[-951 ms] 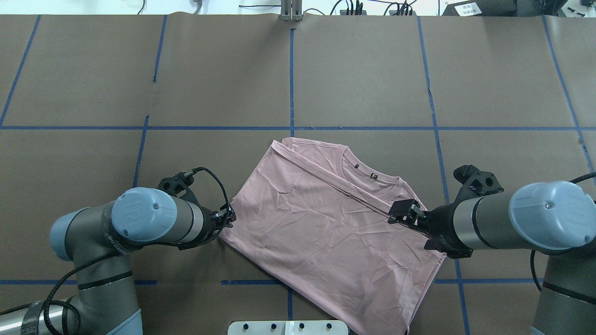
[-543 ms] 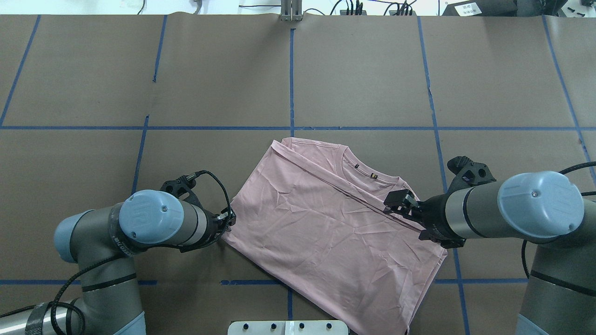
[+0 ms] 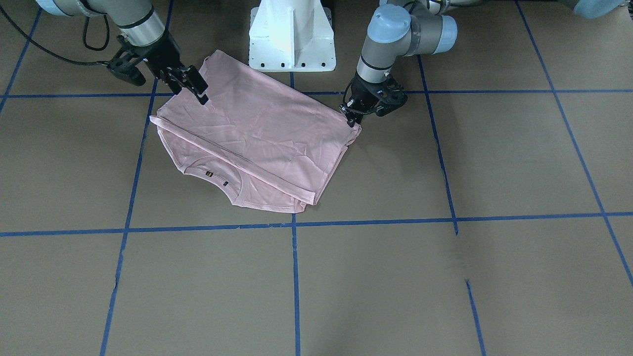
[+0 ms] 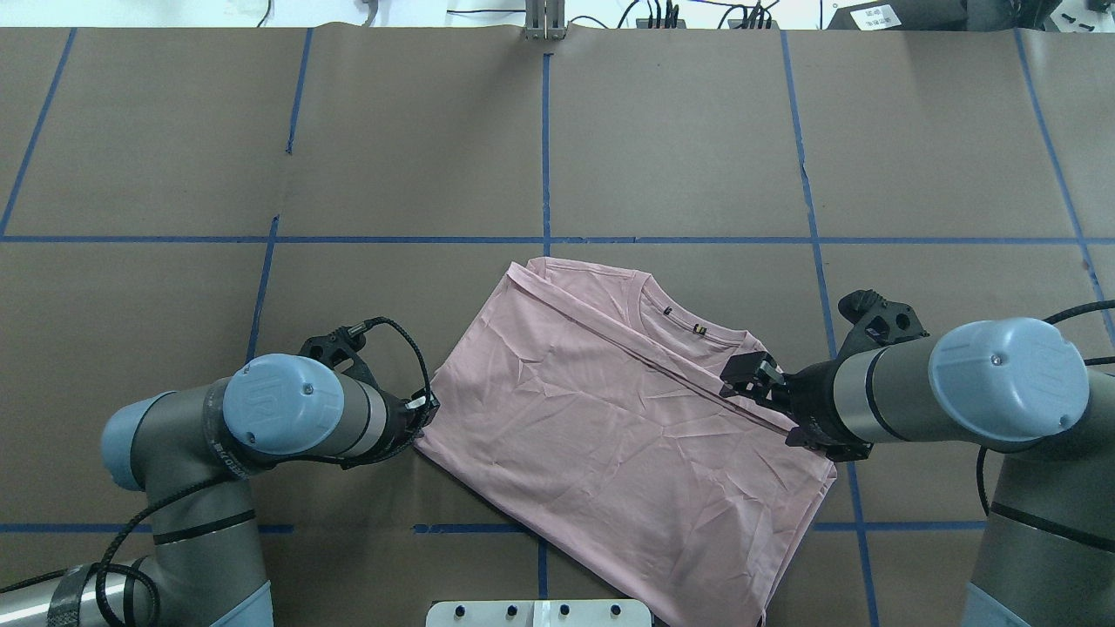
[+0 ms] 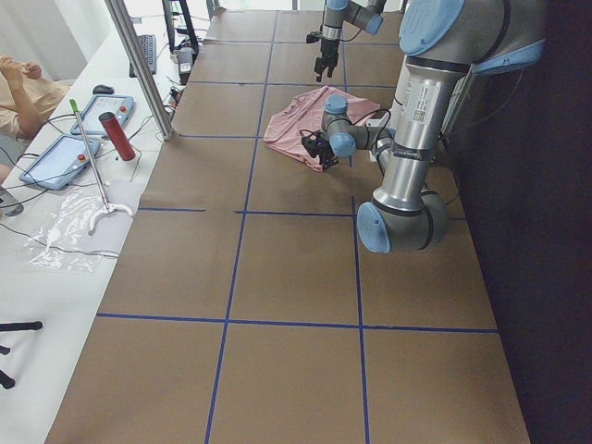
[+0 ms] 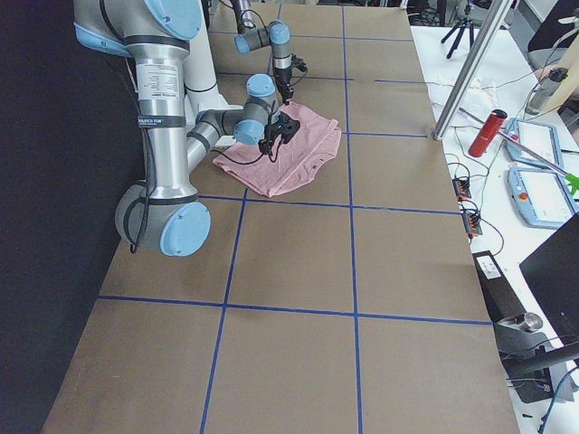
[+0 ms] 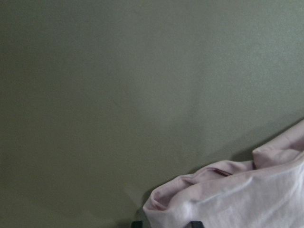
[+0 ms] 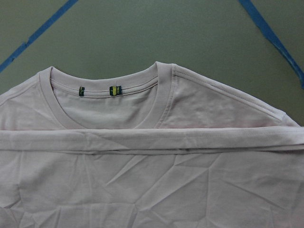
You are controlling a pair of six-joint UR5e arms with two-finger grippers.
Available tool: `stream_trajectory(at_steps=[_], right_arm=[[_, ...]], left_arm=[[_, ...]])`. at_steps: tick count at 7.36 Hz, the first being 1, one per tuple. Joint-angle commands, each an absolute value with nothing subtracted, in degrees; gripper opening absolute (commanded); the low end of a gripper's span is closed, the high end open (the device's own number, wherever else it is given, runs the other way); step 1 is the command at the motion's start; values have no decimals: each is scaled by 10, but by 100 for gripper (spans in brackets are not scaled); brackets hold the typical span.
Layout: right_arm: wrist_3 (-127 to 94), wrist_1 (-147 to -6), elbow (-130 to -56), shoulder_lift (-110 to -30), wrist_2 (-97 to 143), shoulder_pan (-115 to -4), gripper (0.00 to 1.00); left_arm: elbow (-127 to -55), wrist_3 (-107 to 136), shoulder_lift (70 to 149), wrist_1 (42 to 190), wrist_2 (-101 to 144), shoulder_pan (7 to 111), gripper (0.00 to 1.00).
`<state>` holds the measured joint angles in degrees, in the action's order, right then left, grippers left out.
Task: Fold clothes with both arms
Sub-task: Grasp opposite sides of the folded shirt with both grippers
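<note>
One tool [image 3: 352,120], left, still closing on T-shirt [image 3: 257,128]

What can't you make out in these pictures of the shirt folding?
- Fingers of the left gripper: the wrist covers them in the overhead view, and the left wrist view's bottom edge cuts them off, so its hold on the T-shirt is unclear.
- Right gripper: it is open, but the right wrist view shows none of it.
- T-shirt's underside: hidden against the table in every view.
</note>
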<state>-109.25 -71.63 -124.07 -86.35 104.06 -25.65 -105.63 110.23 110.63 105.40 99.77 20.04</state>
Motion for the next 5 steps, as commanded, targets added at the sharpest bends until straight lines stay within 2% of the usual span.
stream_trajectory(at_steps=[1,5], right_arm=[[-1092,-716,-1235,-863,1041,-257,100],[-1092,-715,-1238,-861,1041,-258,100]], left_arm=[[-1056,1098,1106,1054,998,208,0],[-1055,1044,1117,1039,997,264,0]])
